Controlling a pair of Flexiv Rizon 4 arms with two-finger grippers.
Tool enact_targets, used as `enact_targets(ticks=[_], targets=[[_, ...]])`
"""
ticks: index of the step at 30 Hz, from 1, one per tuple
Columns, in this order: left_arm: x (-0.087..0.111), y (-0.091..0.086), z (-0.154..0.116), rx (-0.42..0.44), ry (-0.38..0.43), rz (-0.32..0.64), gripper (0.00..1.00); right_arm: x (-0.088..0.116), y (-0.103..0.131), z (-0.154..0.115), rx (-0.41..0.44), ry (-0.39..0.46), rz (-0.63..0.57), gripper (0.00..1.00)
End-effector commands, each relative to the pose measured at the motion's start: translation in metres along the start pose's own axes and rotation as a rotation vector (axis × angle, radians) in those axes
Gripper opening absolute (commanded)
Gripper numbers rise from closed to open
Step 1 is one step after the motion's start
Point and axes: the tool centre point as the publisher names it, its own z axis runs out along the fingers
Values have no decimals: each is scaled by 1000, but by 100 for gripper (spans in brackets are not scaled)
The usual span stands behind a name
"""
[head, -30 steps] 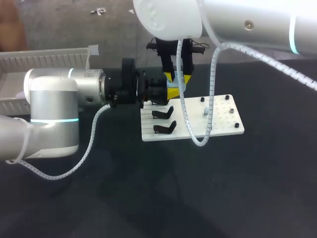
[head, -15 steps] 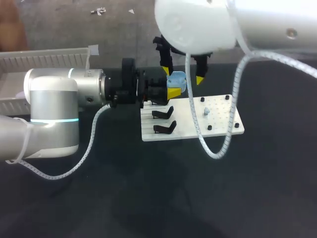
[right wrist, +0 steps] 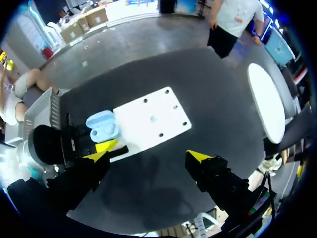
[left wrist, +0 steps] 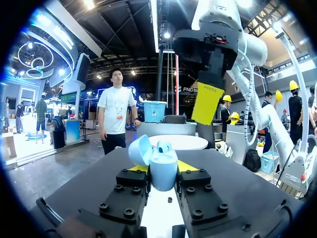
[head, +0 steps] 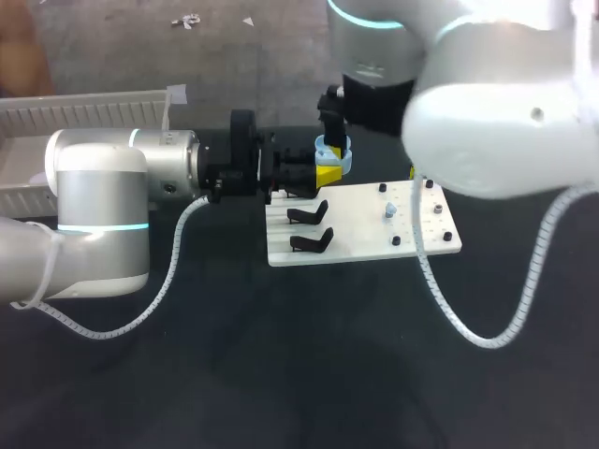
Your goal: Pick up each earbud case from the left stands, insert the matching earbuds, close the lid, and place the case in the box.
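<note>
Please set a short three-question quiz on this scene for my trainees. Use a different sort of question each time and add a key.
1. True or false: the left hand is shut on the light blue case.
2. Multiple choice: the lid of that case is A) shut, B) open and still on the case, C) off and lying on the table.
3. Fill in: in the head view, the number of empty black stands showing on the white board is ___.
Key: 1 true; 2 B; 3 three.
</note>
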Motion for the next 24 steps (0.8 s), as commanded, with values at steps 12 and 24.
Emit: enact_targets(ticks=[12, 24], targets=[[1, 0, 0, -3, -3, 3, 0, 7, -13, -3, -154, -52, -21, 100], [1, 0, 0, -3, -3, 3, 0, -11, -30, 31, -153, -162, 22, 100]])
